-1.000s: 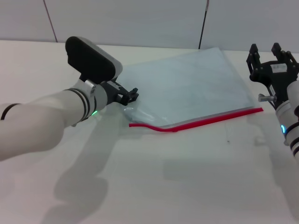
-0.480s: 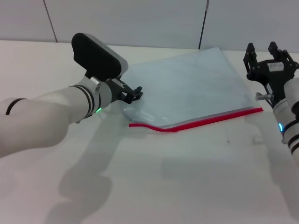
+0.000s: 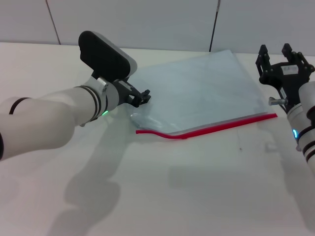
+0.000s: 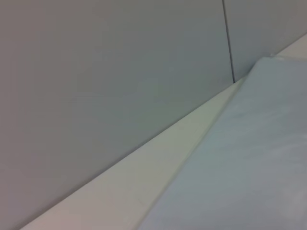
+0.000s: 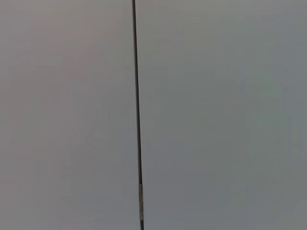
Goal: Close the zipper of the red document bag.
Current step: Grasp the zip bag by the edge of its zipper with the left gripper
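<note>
1. The left arm (image 3: 44, 123) is cut off by the left edge of the head view, so its upper part is out of sight.
2. The left gripper (image 3: 140, 97), left of centre, shows small dark fingers; whether they are parted or closed is too small to tell.
3. The right arm (image 3: 307, 128) runs off the right edge of the head view.
4. The red document bag (image 4: 240, 167) fills the lower right of the left wrist view, cut off by the right and bottom edges; no fingers show there.
5. The right wrist view shows only a grey wall (image 5: 216, 115) with a dark seam (image 5: 137, 115); no fingers show.
</note>
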You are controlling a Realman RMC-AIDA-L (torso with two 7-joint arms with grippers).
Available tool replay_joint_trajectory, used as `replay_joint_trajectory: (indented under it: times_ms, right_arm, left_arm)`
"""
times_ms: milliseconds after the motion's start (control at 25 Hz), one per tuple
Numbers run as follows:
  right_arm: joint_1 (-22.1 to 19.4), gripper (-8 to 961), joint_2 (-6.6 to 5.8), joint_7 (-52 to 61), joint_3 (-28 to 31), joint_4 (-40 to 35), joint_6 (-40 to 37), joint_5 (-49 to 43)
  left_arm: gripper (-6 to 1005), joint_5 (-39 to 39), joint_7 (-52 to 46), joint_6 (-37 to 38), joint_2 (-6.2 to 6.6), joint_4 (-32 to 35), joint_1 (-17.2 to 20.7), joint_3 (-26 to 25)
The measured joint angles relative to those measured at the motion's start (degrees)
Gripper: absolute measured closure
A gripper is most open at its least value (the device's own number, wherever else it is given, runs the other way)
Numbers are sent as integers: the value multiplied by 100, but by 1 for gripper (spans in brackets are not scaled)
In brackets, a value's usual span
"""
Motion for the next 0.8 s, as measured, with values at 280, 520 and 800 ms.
replay_joint_trajectory:
  times_ms: [280, 520, 800]
  right_arm:
    - [-2, 412, 0, 0, 0, -1, 0, 0]
    - [-2, 412, 0, 0, 0, -1, 0, 0]
    - [1, 412, 0, 0, 3, 23, -123, 0]
  left_arm:
    - [251, -6, 0, 0, -4, -1, 23, -11]
    - [251, -1, 0, -1, -4, 4, 17, 7]
    - [252, 29, 182, 171, -4, 132, -9, 117]
